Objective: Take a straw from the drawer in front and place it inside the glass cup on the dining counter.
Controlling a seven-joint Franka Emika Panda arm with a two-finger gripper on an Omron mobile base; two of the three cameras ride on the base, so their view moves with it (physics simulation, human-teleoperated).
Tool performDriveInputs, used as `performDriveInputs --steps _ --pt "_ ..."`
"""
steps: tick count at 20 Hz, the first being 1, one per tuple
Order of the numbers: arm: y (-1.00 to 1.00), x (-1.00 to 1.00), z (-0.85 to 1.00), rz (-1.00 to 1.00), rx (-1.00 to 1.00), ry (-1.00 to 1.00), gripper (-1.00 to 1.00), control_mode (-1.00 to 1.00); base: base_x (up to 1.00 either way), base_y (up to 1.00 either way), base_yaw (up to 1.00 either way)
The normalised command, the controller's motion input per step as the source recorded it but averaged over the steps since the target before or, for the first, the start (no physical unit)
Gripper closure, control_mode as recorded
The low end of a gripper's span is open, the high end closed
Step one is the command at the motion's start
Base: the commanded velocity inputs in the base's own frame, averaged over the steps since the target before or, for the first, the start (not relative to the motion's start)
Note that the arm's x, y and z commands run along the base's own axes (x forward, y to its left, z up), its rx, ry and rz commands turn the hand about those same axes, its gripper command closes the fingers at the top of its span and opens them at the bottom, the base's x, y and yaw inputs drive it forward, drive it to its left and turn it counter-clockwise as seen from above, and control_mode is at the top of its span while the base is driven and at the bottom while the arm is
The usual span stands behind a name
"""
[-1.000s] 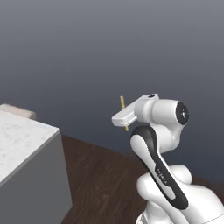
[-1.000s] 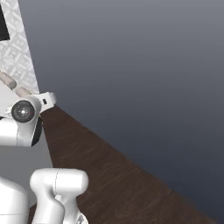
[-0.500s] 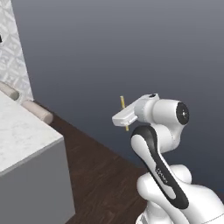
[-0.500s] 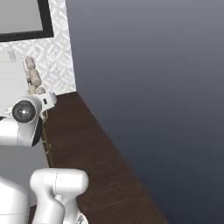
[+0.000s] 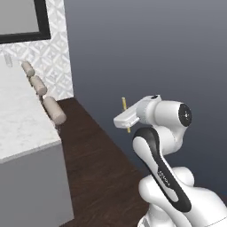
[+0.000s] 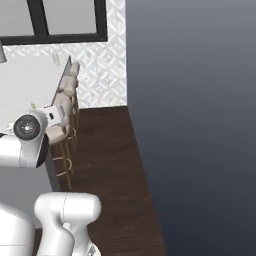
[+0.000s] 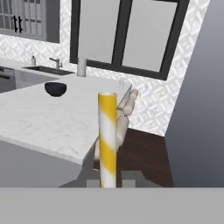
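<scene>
Straw [image 7: 107, 140] upright in tool [image 7: 109, 179] grip.

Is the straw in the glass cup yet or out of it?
Out. The straw stands upright between the shut fingers, short of the dining counter.

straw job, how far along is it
Done: the straw is out of the drawer, clamped upright in the shut end effector. In hand: carrying it, with the dining counter just ahead. Left: reach the glass cup near the counter's far edge and drop the straw inside.
</scene>
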Motion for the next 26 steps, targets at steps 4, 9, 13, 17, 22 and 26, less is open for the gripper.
performDriveInputs --steps 4,9,13,17,22,26 --pt "0.0 0.0 0.0 0.0 0.0 0.0 1.0 1.0 0.75 -0.74 0.47" --pt "0.0 0.0 0.0 0.0 0.0 0.0 1.0 1.0 0.84 -0.83 0.4" --pt "0.0 0.0 0.0 0.0 0.0 0.0 1.0 1.0 0.94 -0.82 0.36" --pt "0.0 0.0 0.0 0.0 0.0 0.0 1.0 1.0 0.95 -0.81 0.36" --pt "0.0 0.0 0.0 0.0 0.0 0.0 1.0 1.0 0.96 -0.74 0.33" --pt "0.0 0.0 0.0 0.0 0.0 0.0 1.0 1.0 1.0 -0.67 0.35"
